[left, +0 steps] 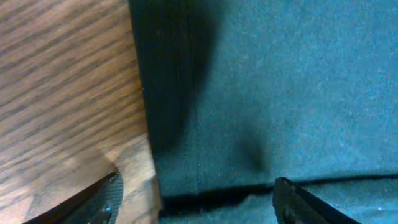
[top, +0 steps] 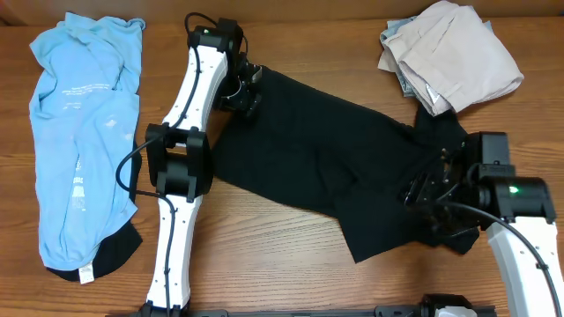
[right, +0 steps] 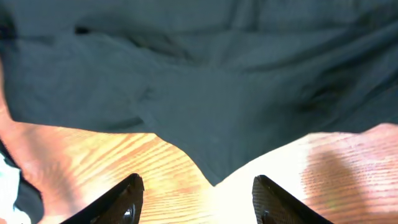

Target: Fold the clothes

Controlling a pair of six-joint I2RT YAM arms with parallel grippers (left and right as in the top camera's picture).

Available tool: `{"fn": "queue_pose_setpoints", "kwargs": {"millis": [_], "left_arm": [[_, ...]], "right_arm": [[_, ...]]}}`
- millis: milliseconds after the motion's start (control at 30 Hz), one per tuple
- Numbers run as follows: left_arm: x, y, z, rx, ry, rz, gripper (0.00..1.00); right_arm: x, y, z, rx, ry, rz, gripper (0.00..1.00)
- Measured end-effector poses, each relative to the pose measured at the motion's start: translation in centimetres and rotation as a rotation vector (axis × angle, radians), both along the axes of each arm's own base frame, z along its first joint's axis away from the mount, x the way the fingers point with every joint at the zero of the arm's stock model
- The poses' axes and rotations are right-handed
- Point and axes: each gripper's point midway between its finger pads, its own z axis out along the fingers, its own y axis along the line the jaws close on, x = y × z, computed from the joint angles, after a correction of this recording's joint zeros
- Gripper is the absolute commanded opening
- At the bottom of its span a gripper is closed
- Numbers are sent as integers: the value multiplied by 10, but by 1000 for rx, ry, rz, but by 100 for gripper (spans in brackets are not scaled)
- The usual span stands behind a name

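Observation:
A large black garment (top: 335, 158) lies spread and crumpled across the middle of the table. My left gripper (top: 249, 99) is open over its upper left corner; in the left wrist view the fingers (left: 198, 186) straddle the hemmed edge of the black fabric (left: 280, 93). My right gripper (top: 421, 195) is open at the garment's right side; in the right wrist view its fingers (right: 198, 186) hover over bare wood just below a pointed corner of the black fabric (right: 199, 106). A light blue printed T-shirt (top: 84, 132) lies at the left. Beige clothes (top: 449, 55) are piled at the back right.
The wooden table (top: 291, 255) shows along the front. A dark edge with a white tag (top: 86, 273) shows under the blue T-shirt's lower end. A black cable (top: 132, 163) loops off the left arm beside the blue T-shirt.

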Motion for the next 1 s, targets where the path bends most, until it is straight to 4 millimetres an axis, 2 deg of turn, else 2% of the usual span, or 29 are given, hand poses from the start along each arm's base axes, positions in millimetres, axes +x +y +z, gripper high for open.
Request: {"fn": "queue_pose_setpoints", "kwargs": {"millis": [200, 433, 733, 800, 900, 1000], "left_arm": [[-20, 5, 1, 22, 80, -5, 65], [-30, 8, 3, 36, 123, -6, 62], [-30, 9, 3, 40, 124, -7, 34], [-30, 9, 3, 42, 123, -7, 27], [-30, 10, 2, 44, 121, -11, 10], [-29, 11, 2, 51, 119, -2, 4]], "right_arm": [[-11, 4, -21, -4, 55, -5, 59], [-15, 4, -39, -4, 80, -23, 57], [-22, 4, -64, 4, 112, -56, 49], [-24, 4, -67, 5, 120, -61, 49], [-24, 4, -68, 6, 123, -66, 47], [-24, 4, -68, 6, 123, -69, 47]]}}
